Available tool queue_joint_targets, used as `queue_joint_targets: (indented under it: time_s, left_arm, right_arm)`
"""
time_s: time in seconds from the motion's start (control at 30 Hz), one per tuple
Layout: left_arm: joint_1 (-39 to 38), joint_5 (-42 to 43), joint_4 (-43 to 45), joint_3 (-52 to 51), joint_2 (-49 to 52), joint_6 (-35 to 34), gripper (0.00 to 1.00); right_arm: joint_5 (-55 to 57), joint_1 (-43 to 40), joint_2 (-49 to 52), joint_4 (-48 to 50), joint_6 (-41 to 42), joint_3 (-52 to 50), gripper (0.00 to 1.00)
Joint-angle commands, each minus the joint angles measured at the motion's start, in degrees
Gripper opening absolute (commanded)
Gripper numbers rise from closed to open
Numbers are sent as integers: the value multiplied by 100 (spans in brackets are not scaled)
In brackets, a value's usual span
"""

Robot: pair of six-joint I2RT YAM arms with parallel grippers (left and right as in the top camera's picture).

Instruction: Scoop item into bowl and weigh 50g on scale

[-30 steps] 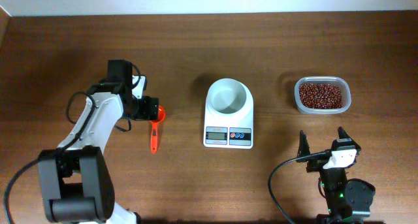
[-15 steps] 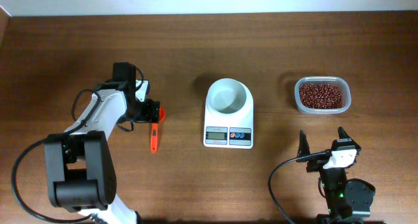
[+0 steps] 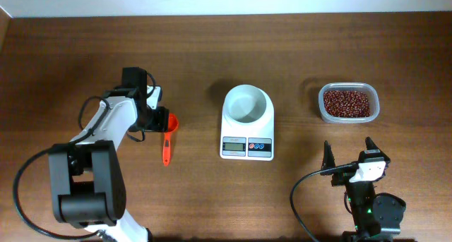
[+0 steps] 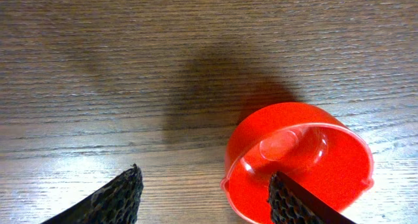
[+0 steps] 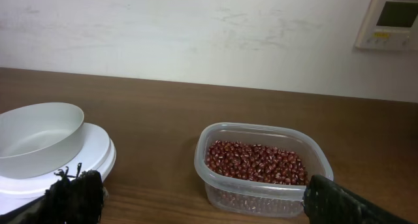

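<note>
Early stage, nothing scooped. White bowl (image 3: 246, 104) sits empty on the scale (image 3: 247, 135); all the beans (image 3: 346, 103) are in the clear tub (image 3: 375, 108) at right. Left gripper (image 3: 157, 120) is low at the red scoop (image 3: 167, 140), jaws apart, one finger over the cup's edge, not clamped. Right gripper (image 3: 348, 156) is at the near edge, jaws apart, empty. Left to do: grab scoop, move beans, hit 50g — display unreadable

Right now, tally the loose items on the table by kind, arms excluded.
Scoop: 1
Bowl: 1
Scale: 1
Tub of beans: 1
Total: 4
</note>
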Motion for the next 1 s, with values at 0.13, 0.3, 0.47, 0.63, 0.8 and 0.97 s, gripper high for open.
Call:
queue_joint_targets:
  time_s: [0.13,0.3,0.47,0.63,0.8,0.97]
  left_arm:
    - [-28,46,74,83,225,9,54]
    - [-28,85,96,85,326,7,46]
    - [-28,85,114,85,326,7,22]
    - [-28,85,111,85,326,7,0]
    - [-28,85,105,120,302,-109,0]
    - [-28,83,101,284,-175,-704,0]
  right_arm:
    - [48,44,-48,-39,31,-31,99]
    - [50,44,-48,-39,31,-31,99]
    - [50,44,-48,-37,31,-31,99]
    - [50,44,-48,-39,31,-31,99]
    - [48,44,-48,-39,31,-31,99]
    - [50,44,-48,-39,31,-31,99]
